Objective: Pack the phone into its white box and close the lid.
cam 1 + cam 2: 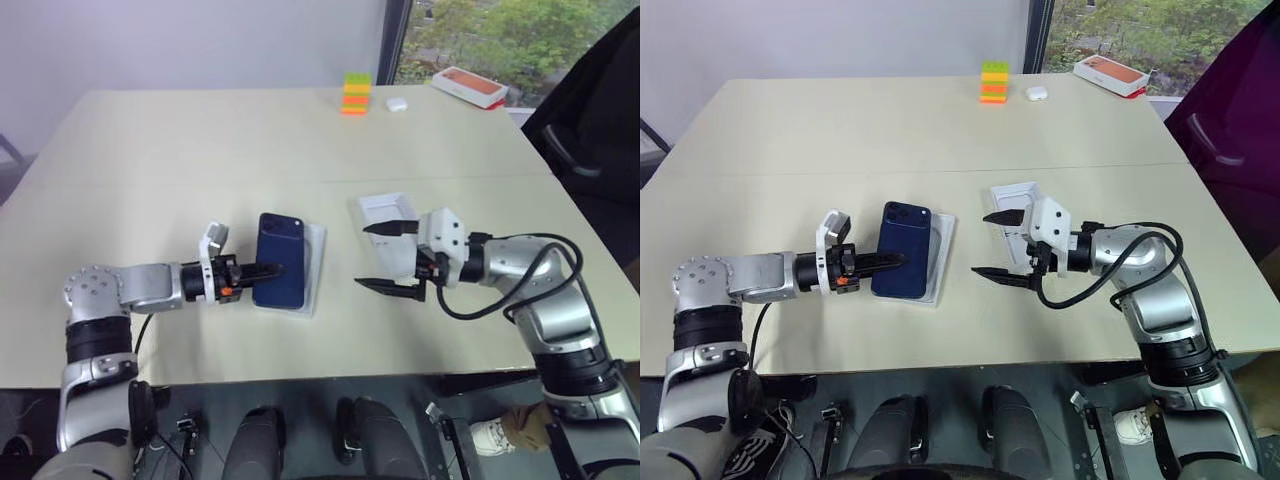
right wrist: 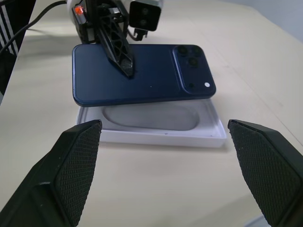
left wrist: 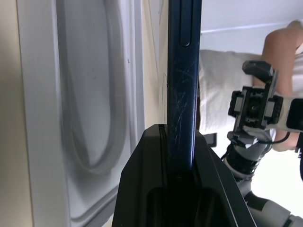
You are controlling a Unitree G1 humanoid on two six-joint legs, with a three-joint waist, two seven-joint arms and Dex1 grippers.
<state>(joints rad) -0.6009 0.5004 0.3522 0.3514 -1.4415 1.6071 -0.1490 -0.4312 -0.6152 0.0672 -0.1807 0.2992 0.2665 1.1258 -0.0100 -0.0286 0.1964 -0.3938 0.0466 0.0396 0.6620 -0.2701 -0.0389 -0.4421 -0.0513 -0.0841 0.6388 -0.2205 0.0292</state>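
Note:
The phone (image 1: 279,260), dark navy with its camera cluster at the far corner, hangs back-up just above a white insert (image 2: 151,118) with an oval recess. My left gripper (image 1: 265,270) is shut on the phone's near-left edge, its black fingers (image 3: 156,179) clamping the thin side. My right gripper (image 1: 361,256) stands wide open to the right of the phone, facing it, with nothing between its fingers. Just behind that gripper sits a white open-topped shell, plain white inside, which I take for the lid (image 1: 388,208). The white box with the orange top is at the table's far edge.
At the table's far edge stand a stack of coloured blocks (image 1: 355,93), a small white case (image 1: 396,103) and an orange-topped box (image 1: 470,86). A dark chair (image 1: 590,130) is past the right edge. Bare tabletop (image 1: 200,160) spreads between.

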